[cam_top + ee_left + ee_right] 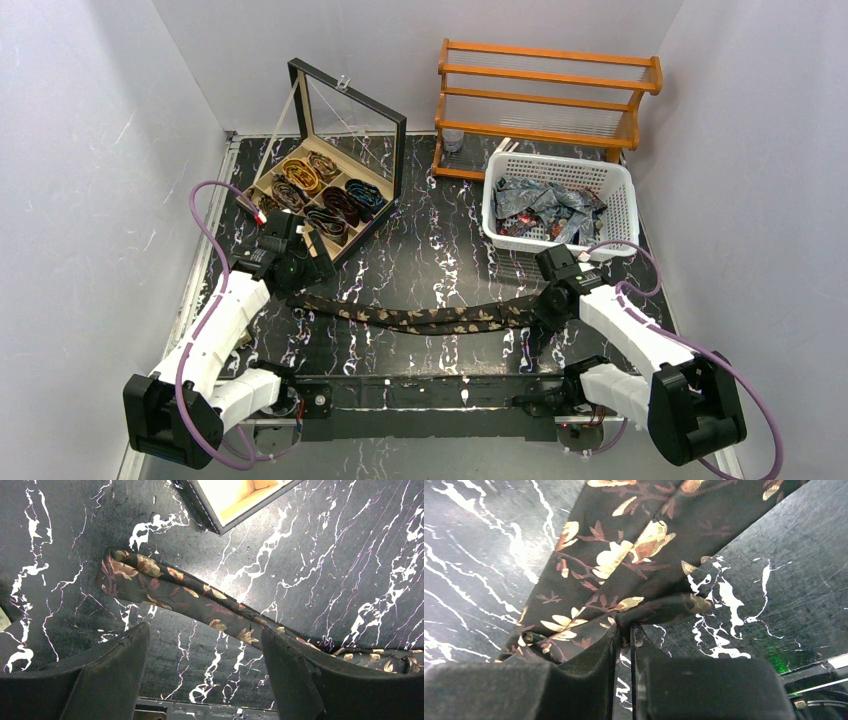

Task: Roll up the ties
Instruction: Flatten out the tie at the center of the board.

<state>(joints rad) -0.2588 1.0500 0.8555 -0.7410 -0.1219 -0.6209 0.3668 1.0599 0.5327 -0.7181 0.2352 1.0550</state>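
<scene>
A dark tie with gold floral spots [430, 318] lies stretched across the black marbled table between the two arms. My left gripper [292, 275] is open above its narrow left end [125, 575]; the strip runs past the right finger [300, 680]. My right gripper [545, 312] is shut on the wide right end [624, 555], pinching a fold of the fabric [664, 607] at the fingertips. Several rolled ties [320, 195] sit coiled in the compartments of a wooden box. More loose ties [545, 205] lie piled in a white basket.
The open wooden box with a glass lid [350, 110] stands at the back left; its corner shows in the left wrist view [235, 500]. The white basket [560, 165] stands at the back right, an orange wooden rack [545, 90] behind it. Grey walls enclose the table.
</scene>
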